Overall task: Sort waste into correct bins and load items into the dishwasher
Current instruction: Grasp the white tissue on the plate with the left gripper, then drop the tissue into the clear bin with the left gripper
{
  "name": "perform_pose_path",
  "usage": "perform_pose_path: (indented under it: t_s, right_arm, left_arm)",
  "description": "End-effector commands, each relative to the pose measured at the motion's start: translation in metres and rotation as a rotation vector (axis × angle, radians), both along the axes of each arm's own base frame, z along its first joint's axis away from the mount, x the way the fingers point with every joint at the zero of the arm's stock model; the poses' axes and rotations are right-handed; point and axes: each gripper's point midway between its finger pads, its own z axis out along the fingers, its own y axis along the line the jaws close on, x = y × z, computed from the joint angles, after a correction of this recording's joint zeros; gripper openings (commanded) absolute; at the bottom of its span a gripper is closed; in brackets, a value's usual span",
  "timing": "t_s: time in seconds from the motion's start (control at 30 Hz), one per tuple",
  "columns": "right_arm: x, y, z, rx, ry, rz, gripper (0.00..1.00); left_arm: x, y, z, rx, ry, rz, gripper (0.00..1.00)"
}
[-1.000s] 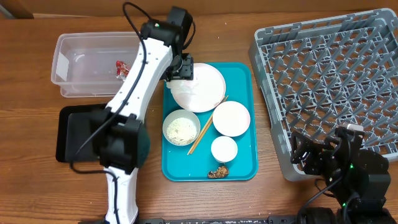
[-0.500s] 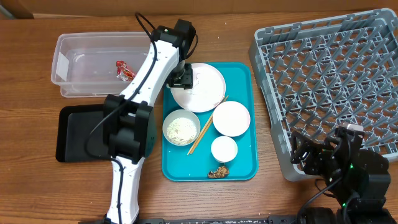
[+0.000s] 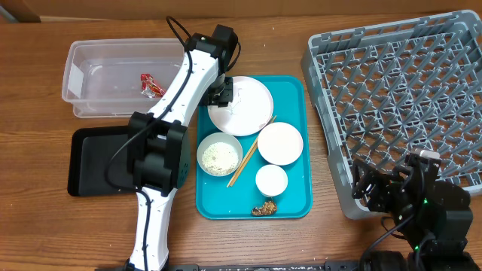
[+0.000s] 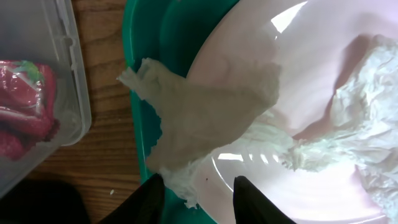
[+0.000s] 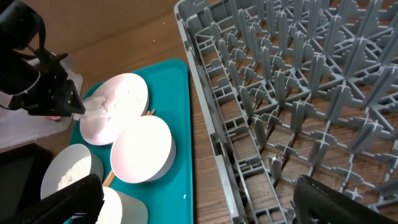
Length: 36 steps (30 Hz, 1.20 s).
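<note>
The crumpled white napkin [image 4: 211, 106] lies over the left rim of the round white plate [image 3: 252, 105], its end hanging onto the teal tray [image 3: 294, 188]. My left gripper [image 4: 199, 198] stands open there, its jaws part closed round the napkin's lower tip; the left finger [image 4: 152, 199] touches it. The red sauce packet [image 3: 151, 85] lies in the clear tub [image 3: 83, 68]. On the teal tray are a rice bowl [image 3: 219, 154], an empty bowl [image 3: 280, 143], a cup [image 3: 271, 181], chopsticks [image 3: 248, 154] and a brown lump [image 3: 264, 208]. My right gripper [image 5: 202, 205] is wide open, empty, by the dish rack [image 3: 399, 90].
The black tray [image 3: 90, 162] sits in front of the clear tub, partly under my left arm. The rack's near left corner [image 5: 249, 162] is right below the right gripper, with a strip of bare wood between rack and teal tray.
My left arm has lowered its gripper at the plate's left edge over the napkin. The right arm has not moved.
</note>
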Motion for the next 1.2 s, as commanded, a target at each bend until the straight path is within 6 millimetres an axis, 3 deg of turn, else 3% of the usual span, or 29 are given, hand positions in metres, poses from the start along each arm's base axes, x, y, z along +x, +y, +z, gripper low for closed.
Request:
perform_pose_path:
  t_s: [0.0, 0.27, 0.33, 0.4, 0.57, 0.73, 0.83, 0.93, 1.0, 1.07, 1.17]
  right_arm:
    - [0.0, 0.001, 0.012, 0.001, -0.032, 0.004, 1.0]
    - [0.0, 0.001, 0.012, 0.001, -0.032, 0.004, 1.0]
    - [0.0, 0.001, 0.012, 0.001, -0.032, 0.004, 1.0]
    - [0.0, 0.001, 0.012, 0.001, -0.032, 0.004, 1.0]
    - [0.0, 0.001, 0.012, 0.001, -0.032, 0.004, 1.0]
    - [0.0, 0.001, 0.012, 0.001, -0.032, 0.004, 1.0]
    - [0.0, 0.001, 0.012, 0.001, -0.032, 0.004, 1.0]
    - [0.0, 0.001, 0.012, 0.001, -0.032, 0.004, 1.0]
    - [0.0, 0.001, 0.012, 0.001, -0.032, 0.004, 1.0]
    - [0.0, 0.001, 0.012, 0.001, -0.032, 0.004, 1.0]
    - [0.0, 0.001, 0.012, 0.001, -0.032, 0.004, 1.0]
  left_arm:
    - [-0.001, 0.002, -0.004, 0.015, 0.01, -0.012, 0.39]
    - [-0.007, 0.008, -0.014, 0.044, 0.027, -0.012, 0.35]
    - [-0.005, 0.008, -0.014, 0.042, 0.022, -0.012, 0.25]
    - [-0.004, 0.007, -0.014, 0.041, 0.018, -0.011, 0.07]
    - [-0.003, 0.007, -0.007, 0.039, 0.012, -0.011, 0.04]
    - [0.0, 0.008, 0.029, 0.03, -0.025, -0.004, 0.04]
    - [0.006, 0.018, 0.074, 0.025, -0.113, 0.036, 0.04]
    - [0.009, 0.03, 0.106, 0.002, -0.183, 0.072, 0.04]
    - [0.01, 0.046, 0.124, -0.002, -0.226, 0.123, 0.04]
    - [0.013, 0.076, 0.144, 0.001, -0.28, 0.201, 0.04]
    - [0.018, 0.107, 0.151, 0.005, -0.308, 0.268, 0.04]
